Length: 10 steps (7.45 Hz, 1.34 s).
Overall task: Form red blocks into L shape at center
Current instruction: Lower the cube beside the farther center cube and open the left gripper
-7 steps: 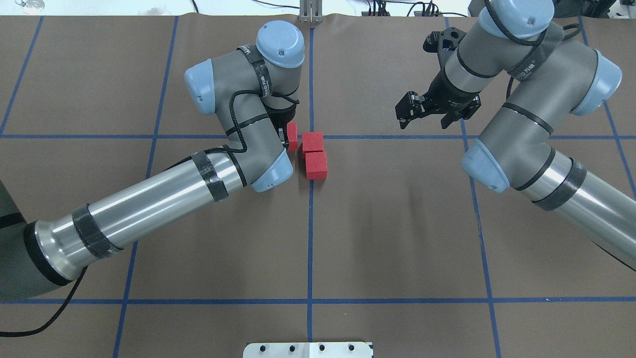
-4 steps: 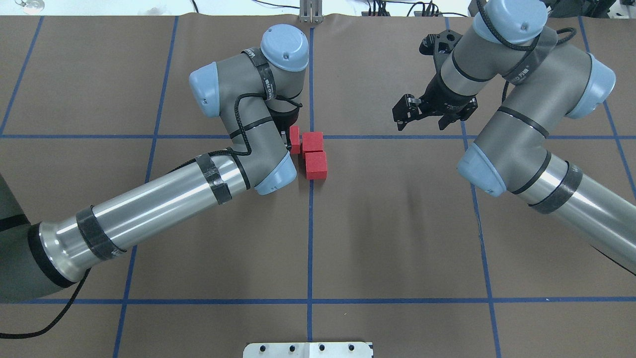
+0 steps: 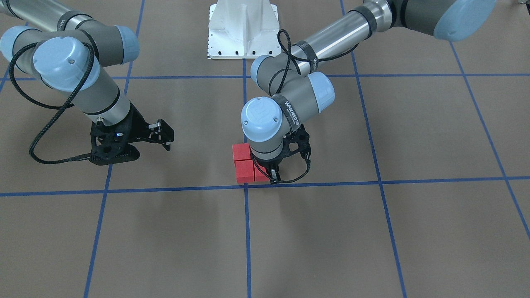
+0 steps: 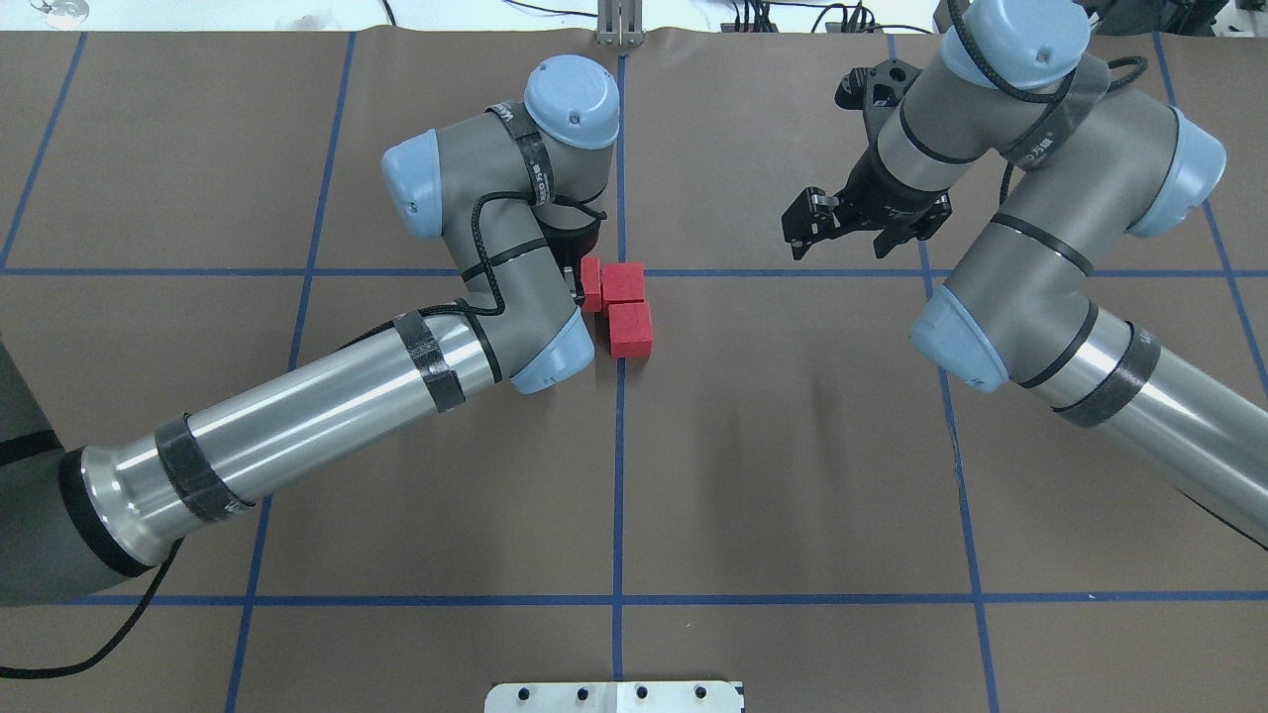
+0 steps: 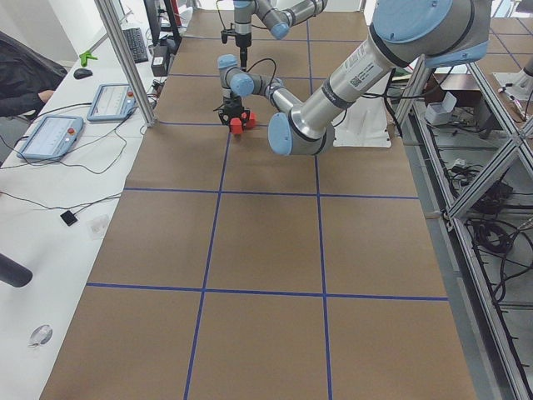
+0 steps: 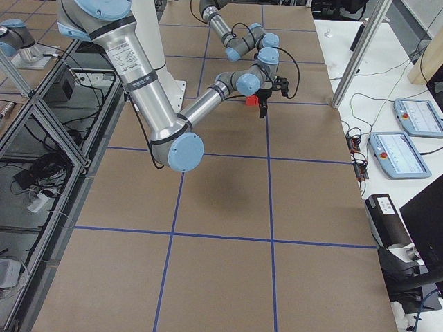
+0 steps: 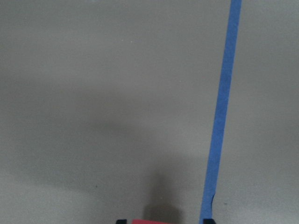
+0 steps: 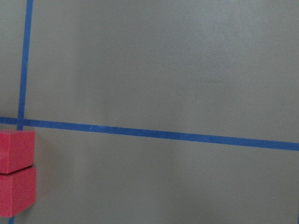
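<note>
Three red blocks sit by the centre tape crossing (image 3: 246, 186). Two of them (image 4: 623, 282) (image 4: 631, 329) lie side by side on the table, also seen at the left edge of the right wrist view (image 8: 16, 149). My left gripper (image 3: 270, 177) is shut on the third red block (image 4: 591, 283), low on the table and pressed against the nearer free block. Its top edge shows between the fingertips in the left wrist view (image 7: 156, 221). My right gripper (image 4: 842, 236) hangs open and empty, well to the right of the blocks.
The brown mat carries a grid of blue tape lines (image 4: 619, 495). The white robot base plate (image 4: 614, 696) sits at the near edge. Tablets and cables lie on the white bench (image 5: 50, 133) beyond the far side of the mat.
My left gripper has slid the held block slightly right, closing the gap to the neighbouring block. The right arm shifted a little, then stayed still.
</note>
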### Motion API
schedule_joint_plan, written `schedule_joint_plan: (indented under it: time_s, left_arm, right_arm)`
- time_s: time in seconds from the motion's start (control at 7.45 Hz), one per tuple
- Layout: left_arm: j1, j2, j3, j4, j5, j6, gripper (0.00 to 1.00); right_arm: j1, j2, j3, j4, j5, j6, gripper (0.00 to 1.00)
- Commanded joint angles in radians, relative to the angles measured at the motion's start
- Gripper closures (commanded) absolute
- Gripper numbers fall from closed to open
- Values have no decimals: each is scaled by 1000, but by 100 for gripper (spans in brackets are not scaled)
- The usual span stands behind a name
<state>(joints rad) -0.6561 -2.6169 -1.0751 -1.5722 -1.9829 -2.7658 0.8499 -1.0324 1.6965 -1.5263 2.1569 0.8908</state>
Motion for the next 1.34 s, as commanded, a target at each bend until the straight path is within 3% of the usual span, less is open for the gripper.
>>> schedule_joint_plan:
  time_s: [0.0, 0.94, 1.07, 1.21]
  left_arm:
    - [0, 1, 1, -3, 1, 6, 100]
    - [1, 2, 1, -29, 1, 0, 100]
    - [1, 2, 6, -29, 1, 0, 94]
    - [1, 2, 11, -29, 1, 2, 81]
  right_arm:
    - [0, 2, 0, 0, 0, -1, 1]
    - [1, -3, 15, 0, 1, -1, 1]
    - [1, -3, 15, 0, 1, -1, 1]
    - [1, -3, 18, -1, 1, -1, 1]
